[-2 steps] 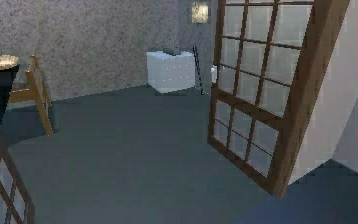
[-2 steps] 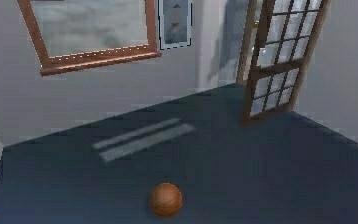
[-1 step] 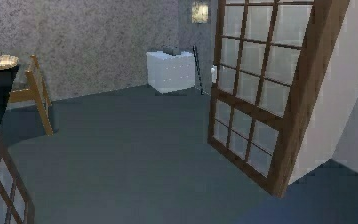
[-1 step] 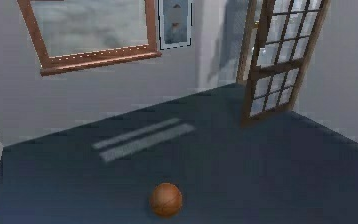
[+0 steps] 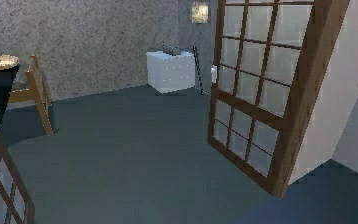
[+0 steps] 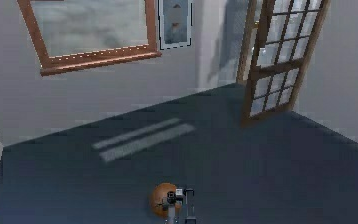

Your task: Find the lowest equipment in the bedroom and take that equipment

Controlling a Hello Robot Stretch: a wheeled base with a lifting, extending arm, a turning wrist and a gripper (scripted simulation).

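Observation:
In the arm side view my gripper shows at the bottom edge, just left of the dark arm bar. A round orange-brown ball sits right at the gripper's far end, over the dark floor. I cannot tell whether the ball rests on the floor or is held, so I cannot tell whether the gripper holds anything. In the forward view a thin dark stick leans beside a white box-like cabinet at the back wall.
A wood-framed glazed door stands ajar at the forward view's right, and shows again in the arm side view. A wooden chair stands at the left. A wood-framed window and a wall picture face the arm side. Dark floor lies between.

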